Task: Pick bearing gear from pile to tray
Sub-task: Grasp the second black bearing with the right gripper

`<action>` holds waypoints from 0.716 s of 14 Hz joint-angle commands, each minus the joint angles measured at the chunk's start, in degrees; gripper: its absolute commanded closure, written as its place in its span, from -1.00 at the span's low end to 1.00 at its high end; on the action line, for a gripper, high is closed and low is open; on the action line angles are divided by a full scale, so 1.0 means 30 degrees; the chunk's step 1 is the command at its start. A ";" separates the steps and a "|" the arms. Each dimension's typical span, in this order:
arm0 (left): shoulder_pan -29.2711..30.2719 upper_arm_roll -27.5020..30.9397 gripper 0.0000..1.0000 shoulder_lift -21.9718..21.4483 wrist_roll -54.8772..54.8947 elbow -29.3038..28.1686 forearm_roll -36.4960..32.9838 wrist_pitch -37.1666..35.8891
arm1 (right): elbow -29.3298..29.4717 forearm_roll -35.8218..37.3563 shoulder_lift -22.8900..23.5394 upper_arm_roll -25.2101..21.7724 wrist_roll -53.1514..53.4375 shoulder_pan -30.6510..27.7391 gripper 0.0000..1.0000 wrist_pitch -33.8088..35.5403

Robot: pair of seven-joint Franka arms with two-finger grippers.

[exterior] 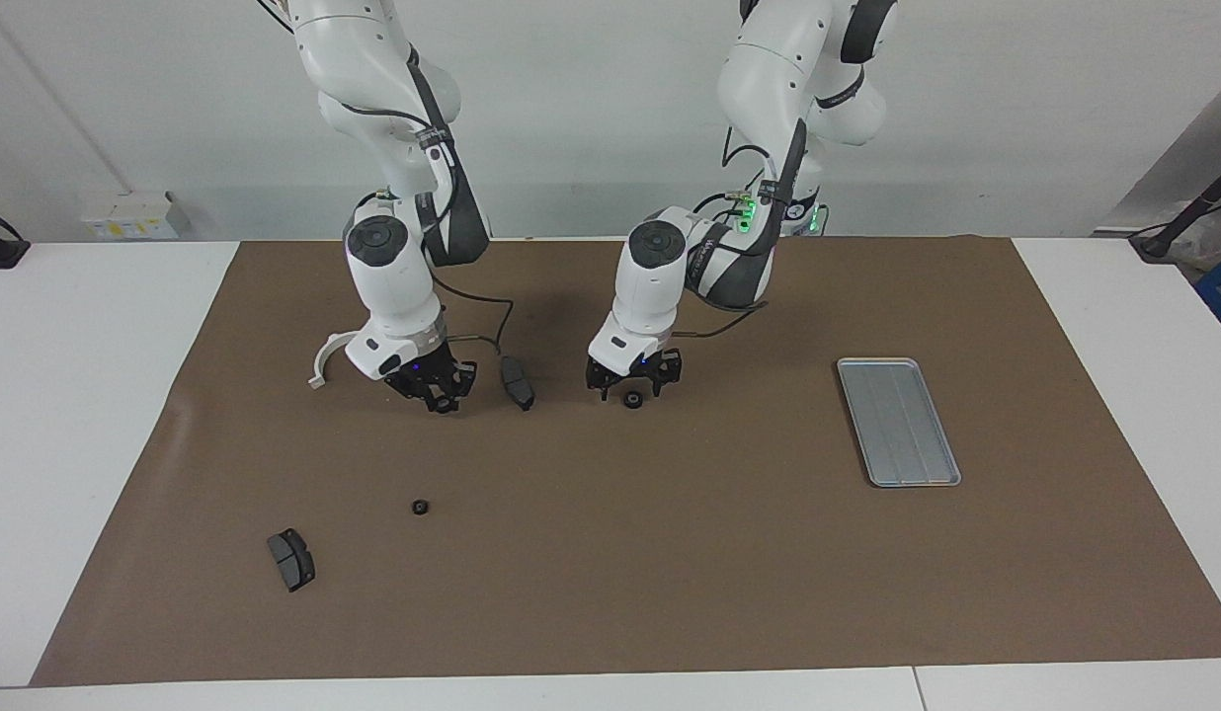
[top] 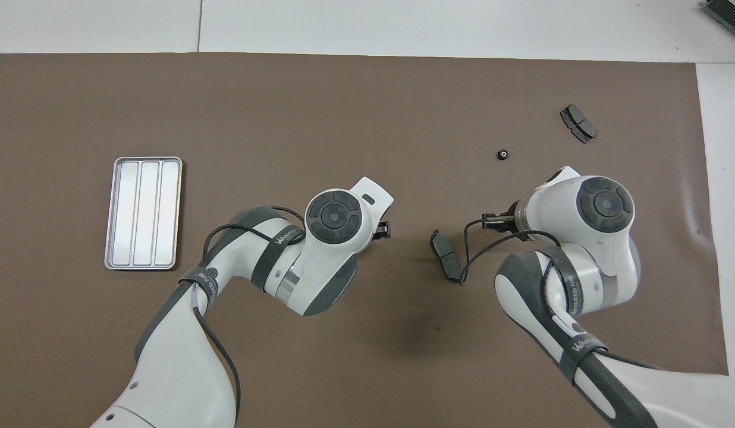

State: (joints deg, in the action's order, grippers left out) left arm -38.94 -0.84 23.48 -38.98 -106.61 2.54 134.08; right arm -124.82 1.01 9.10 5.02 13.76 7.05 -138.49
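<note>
One small black bearing gear (exterior: 632,400) lies on the brown mat. My left gripper (exterior: 631,392) stands low over it, open, with a finger on either side. In the overhead view the left wrist hides this gear and only the edge of the left gripper (top: 382,229) shows. My right gripper (exterior: 439,399) hangs just above the mat beside the white half-ring bracket (exterior: 324,357), shut on a second bearing gear. A third gear (exterior: 420,508) (top: 502,155) lies loose, farther from the robots. The silver tray (exterior: 898,422) (top: 144,212) sits toward the left arm's end.
A dark curved pad (exterior: 517,382) (top: 445,255) lies between the two grippers. Another pad (exterior: 291,559) (top: 578,123) lies farther from the robots, toward the right arm's end. The brown mat (exterior: 670,553) covers most of the white table.
</note>
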 commanded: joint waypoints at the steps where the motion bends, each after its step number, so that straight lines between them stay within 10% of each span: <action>1: -0.0173 0.0251 -0.77 0.0054 0.0922 -0.0470 0.0178 0.0600 | 0.0708 -0.0337 0.0512 0.0083 0.0216 -0.0212 1.00 -0.0183; 10: -0.0027 0.0251 -0.61 0.0319 0.2124 -0.0470 0.0177 0.1392 | 0.1118 -0.0366 0.0658 0.0083 0.0714 0.0051 1.00 -0.0124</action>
State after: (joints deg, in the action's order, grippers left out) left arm -38.75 -0.60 24.73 -33.91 -106.91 2.54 137.01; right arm -122.74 0.97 10.20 4.95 14.41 7.15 -138.49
